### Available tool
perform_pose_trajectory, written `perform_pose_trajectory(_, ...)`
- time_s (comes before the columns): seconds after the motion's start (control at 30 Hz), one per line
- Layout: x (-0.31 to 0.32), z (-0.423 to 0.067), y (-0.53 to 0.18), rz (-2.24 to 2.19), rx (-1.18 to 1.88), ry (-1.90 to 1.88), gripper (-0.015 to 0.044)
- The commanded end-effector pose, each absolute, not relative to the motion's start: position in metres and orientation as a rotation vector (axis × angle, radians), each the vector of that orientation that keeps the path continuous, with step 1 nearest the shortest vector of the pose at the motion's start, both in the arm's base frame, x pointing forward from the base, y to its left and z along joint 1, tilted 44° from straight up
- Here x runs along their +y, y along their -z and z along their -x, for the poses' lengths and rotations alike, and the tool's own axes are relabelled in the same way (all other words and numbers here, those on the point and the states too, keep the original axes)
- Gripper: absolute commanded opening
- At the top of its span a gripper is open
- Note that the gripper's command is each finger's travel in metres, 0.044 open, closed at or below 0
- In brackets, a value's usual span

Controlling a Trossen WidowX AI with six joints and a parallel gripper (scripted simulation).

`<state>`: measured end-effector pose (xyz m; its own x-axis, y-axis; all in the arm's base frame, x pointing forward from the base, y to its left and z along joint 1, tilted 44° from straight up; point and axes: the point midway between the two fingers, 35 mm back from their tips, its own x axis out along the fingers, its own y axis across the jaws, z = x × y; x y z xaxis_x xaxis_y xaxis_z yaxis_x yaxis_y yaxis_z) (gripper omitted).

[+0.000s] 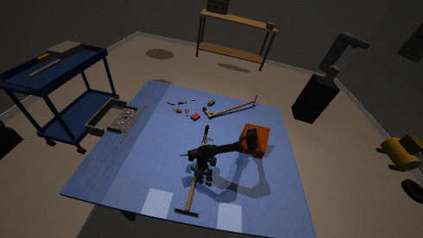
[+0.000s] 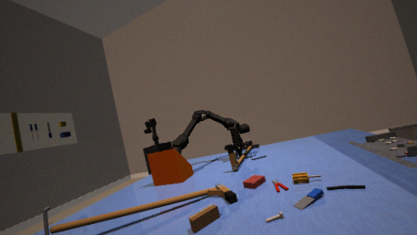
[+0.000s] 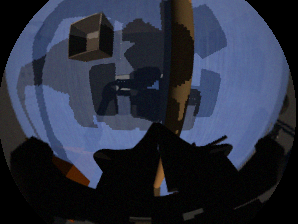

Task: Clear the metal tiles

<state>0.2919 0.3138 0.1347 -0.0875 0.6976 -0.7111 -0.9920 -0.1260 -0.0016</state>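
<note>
The long scraper (image 1: 190,195) (image 2: 243,161) (image 3: 181,60) has a wooden handle and a wide dark cross blade at its near end in the top view. My gripper (image 1: 199,167) (image 2: 239,155) (image 3: 155,125) is shut and empty, low over the handle; in the wrist view the handle runs just right of the fingertips and behind them. Whether they touch is unclear. The steel plate (image 1: 135,118) (image 2: 367,148) carries several small tiles (image 1: 125,117) (image 2: 400,146). The grey-walled catch box (image 1: 94,128) is at its far end; its inside is partly hidden.
A small hollow block (image 3: 91,36) stands beside the handle. An orange block (image 1: 255,138) (image 2: 167,168) is by the arm base. A long wooden-handled tool (image 1: 233,108) (image 2: 136,210), a red block (image 1: 195,116) (image 2: 254,181), pliers (image 2: 279,186) and a yellow screwdriver (image 2: 300,178) lie farther off.
</note>
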Motion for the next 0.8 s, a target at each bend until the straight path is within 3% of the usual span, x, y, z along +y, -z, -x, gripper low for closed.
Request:
perform_pose_trajectory(0.0,0.315,-0.298,-0.136,0.67,0.578,-1.598,0.0)
perform_pose_trajectory(0.77,0.318,-0.321,-0.136,0.671,0.577,-1.598,0.0)
